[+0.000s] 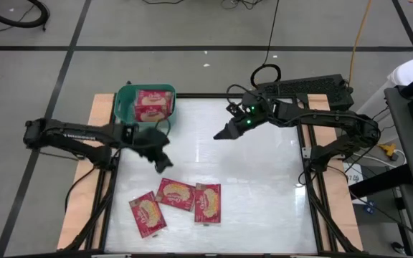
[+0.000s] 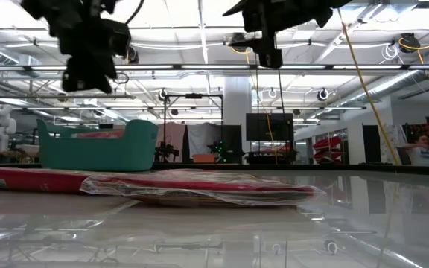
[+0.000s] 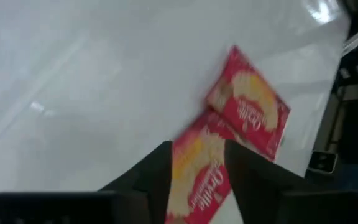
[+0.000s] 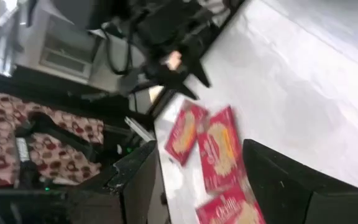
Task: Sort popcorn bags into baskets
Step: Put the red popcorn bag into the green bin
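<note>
Nearest packets: three popcorn bags [image 1: 176,203] lie flat in a loose row on the counter [image 1: 264,179], near its front edge, not yet sorted.
Basket: one teal basket [image 1: 124,97] at the back-left corner, at least one bag visible inside.
Left gripper [image 1: 162,162]: above the row, fingers parted, empty, seemingly positioned for the next pick.
Right gripper [image 1: 224,133]: waits mid-counter, fingers wide, empty.

A grey tiled floor with dark seams [image 1: 192,29] surrounds the glossy white tabletop [image 1: 264,179]; bright ceiling strip lights [image 2: 199,22] hang overhead.
</note>
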Controlling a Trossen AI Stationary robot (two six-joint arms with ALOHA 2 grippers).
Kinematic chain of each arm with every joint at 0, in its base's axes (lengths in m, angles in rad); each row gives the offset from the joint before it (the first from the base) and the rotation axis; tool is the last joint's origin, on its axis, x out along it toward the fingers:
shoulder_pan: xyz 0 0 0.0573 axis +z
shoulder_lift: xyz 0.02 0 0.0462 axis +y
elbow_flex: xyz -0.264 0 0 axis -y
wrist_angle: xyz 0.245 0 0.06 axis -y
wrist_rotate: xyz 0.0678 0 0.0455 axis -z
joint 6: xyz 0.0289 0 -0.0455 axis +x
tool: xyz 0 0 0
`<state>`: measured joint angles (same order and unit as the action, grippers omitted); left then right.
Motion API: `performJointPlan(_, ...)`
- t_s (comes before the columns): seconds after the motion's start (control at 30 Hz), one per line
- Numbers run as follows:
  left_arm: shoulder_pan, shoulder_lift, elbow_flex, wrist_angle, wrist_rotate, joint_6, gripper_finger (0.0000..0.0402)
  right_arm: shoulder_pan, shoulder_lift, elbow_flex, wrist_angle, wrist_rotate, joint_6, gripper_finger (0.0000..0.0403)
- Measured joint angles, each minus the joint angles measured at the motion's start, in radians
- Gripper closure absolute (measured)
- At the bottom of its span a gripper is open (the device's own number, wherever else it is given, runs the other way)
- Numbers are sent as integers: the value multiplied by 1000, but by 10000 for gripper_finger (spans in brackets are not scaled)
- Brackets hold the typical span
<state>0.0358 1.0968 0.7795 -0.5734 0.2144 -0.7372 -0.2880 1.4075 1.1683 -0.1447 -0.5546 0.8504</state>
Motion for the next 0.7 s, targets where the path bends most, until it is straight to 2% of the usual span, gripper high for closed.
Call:
performJointPlan(0.17, -197, 48, 0, -21, -117, -183, 201, 35, 0, 0, -89, -25, -33, 177)
performJointPlan(0.3, -303, 122, 0, -51, -136, -342, 171, 72, 0, 0, -136, -81, -65, 177)
performJointPlan(0.53, -409, 247, 0, -77, -129, -668, 132, 122, 0, 0, -233, -150, -131, 177)
performJointPlan(0.7, -437, 318, 0, -73, -144, -722, 113, 167, 0, 0, -303, -157, -187, 177)
